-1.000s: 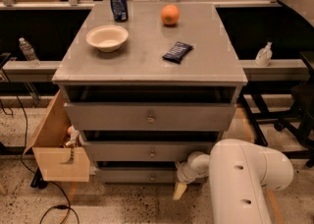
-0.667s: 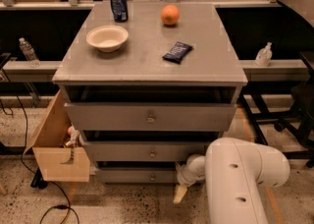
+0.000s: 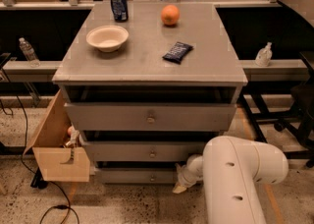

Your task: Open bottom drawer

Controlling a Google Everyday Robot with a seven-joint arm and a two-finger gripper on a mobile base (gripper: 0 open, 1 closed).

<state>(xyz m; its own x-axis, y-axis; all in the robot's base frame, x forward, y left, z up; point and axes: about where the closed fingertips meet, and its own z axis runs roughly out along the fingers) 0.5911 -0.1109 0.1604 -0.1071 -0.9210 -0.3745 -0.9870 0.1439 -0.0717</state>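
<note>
The bottom drawer (image 3: 132, 175) is the lowest, narrowest grey front of the cabinet, with a small round knob (image 3: 151, 178) at its centre; its front sits shut, set back under the middle drawer. My gripper (image 3: 179, 184) hangs low at the drawer's right end, a little right of the knob, at the tip of the white arm (image 3: 235, 179) that fills the lower right. The arm hides the drawer's right edge. The gripper's pale tip points down-left towards the floor.
The middle drawer (image 3: 147, 151) and top drawer (image 3: 149, 116) stand above. On the cabinet top are a can (image 3: 118, 4), an orange (image 3: 170, 14), a white bowl (image 3: 107, 37) and a dark packet (image 3: 177, 51). A cardboard box (image 3: 58, 144) sits left of the cabinet.
The arm has shifted slightly left in view, towards the drawer front. The drawers have not moved.
</note>
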